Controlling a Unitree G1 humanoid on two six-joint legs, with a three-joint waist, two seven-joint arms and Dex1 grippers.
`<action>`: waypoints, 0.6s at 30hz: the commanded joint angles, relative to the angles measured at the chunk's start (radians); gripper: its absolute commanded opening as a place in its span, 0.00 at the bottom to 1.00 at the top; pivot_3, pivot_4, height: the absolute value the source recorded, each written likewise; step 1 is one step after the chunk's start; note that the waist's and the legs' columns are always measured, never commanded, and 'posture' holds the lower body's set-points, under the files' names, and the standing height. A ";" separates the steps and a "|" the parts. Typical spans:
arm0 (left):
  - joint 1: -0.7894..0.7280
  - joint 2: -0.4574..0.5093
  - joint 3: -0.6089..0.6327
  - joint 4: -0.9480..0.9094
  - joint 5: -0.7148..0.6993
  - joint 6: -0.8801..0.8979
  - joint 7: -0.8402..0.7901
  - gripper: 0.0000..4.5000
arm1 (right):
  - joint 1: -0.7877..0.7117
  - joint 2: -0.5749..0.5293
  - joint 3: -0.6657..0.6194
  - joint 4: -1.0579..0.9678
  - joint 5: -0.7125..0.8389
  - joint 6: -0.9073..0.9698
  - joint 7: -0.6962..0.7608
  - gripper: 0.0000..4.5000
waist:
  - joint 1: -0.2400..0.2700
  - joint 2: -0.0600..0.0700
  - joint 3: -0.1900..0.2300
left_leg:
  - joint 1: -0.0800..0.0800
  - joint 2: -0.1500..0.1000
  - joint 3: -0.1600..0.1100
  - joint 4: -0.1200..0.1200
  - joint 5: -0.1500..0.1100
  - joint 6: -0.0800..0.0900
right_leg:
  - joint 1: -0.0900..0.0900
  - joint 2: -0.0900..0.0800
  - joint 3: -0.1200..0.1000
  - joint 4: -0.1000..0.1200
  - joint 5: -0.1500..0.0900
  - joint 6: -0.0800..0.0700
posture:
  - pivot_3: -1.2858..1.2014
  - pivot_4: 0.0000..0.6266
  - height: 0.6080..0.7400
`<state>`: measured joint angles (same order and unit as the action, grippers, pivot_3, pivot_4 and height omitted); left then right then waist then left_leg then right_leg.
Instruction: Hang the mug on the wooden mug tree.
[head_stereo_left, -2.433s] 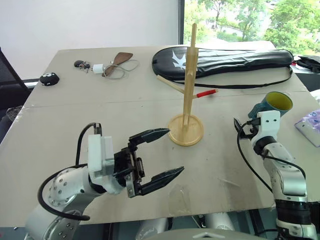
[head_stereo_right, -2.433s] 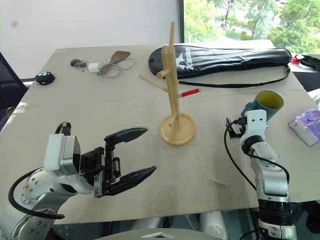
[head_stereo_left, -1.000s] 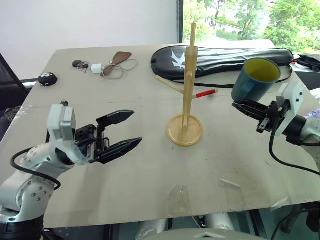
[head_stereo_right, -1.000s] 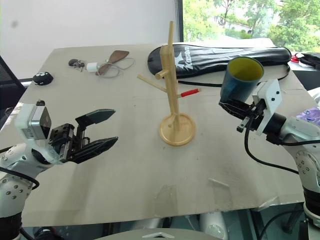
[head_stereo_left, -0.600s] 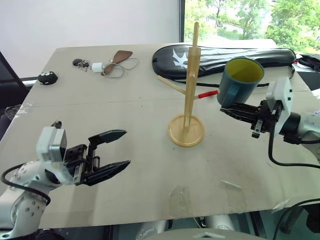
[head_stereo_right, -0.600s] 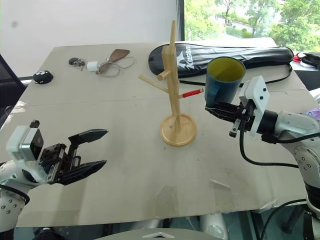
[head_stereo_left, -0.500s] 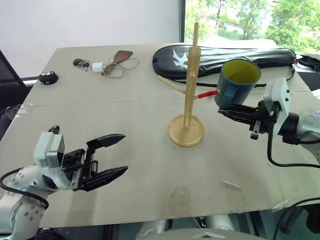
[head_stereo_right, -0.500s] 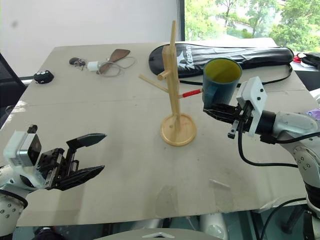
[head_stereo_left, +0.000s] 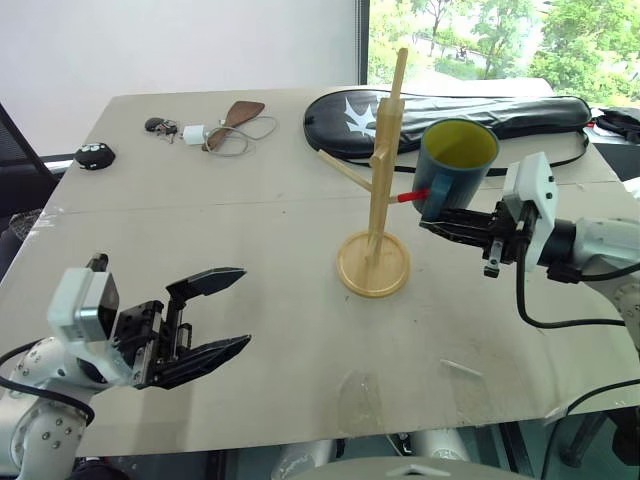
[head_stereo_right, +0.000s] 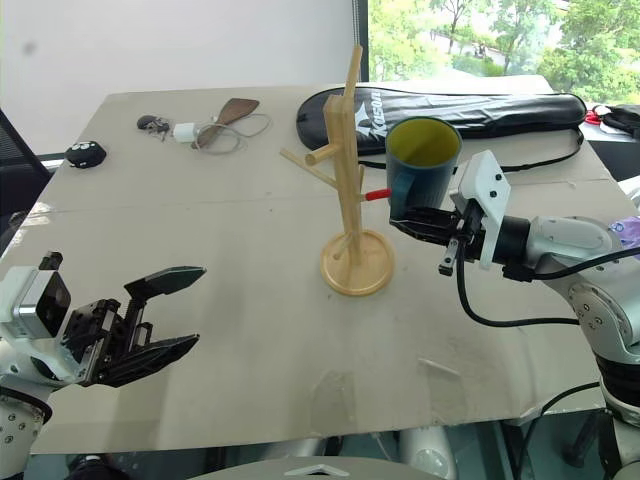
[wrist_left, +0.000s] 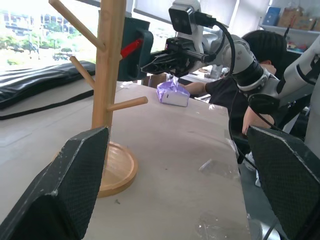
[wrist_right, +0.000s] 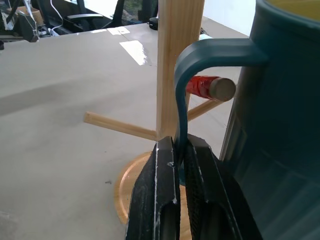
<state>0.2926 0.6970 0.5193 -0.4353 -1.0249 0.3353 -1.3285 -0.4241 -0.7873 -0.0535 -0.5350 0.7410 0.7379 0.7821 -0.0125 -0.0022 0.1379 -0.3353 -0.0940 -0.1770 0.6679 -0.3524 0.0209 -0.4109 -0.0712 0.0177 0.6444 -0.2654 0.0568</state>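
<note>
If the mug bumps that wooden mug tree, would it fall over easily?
Probably fairly easily: the wooden mug tree is a tall thin post on a small round base and already appears to lean. It looks light. The mug, pinched by the right gripper, hangs beside its red-tipped peg.

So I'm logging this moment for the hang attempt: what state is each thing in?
Teal-blue ceramic mug: held upright in the air, handle at the red-tipped peg, not yet hung.
Pale wooden mug tree: leaning, pegs bare.
Right gripper: shut on the mug's handle.
Left gripper: open, empty.
</note>
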 joint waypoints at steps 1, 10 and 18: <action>0.026 -0.024 0.047 0.007 -0.020 -0.023 -0.026 1.00 | -0.025 0.007 0.012 -0.016 -0.024 -0.030 0.011 0.03 | -0.001 0.000 0.000 | 0.000 0.000 0.000 0.000 0.000 0.000 | 0.000 0.000 0.000 0.000 0.000 0.000 | 0.52 0.24 1.00; 0.045 -0.064 0.060 0.031 -0.001 -0.066 -0.066 1.00 | -0.060 0.046 0.057 0.016 -0.094 -0.026 -0.024 0.27 | 0.000 0.000 0.000 | 0.000 0.000 0.000 0.000 0.000 0.000 | 0.000 0.000 0.000 0.000 0.000 0.000 | 0.52 0.24 1.00; 0.049 -0.100 0.031 0.015 0.027 -0.081 -0.002 1.00 | 0.077 0.010 -0.163 -0.117 0.078 -0.004 -0.011 0.72 | 0.004 0.000 0.000 | -0.002 0.000 -0.002 0.001 0.000 0.000 | -0.001 0.000 0.000 0.000 0.000 0.000 | 0.52 0.24 1.00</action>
<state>0.3385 0.6026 0.5466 -0.4005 -1.0094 0.2734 -1.3479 -0.3563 -0.7643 -0.1467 -0.5932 0.7610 0.7351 0.7671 -0.0083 -0.0027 0.1376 -0.3376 -0.0941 -0.1791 0.6690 -0.3524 0.0208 -0.4114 -0.0716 0.0176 0.6440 -0.2653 0.0568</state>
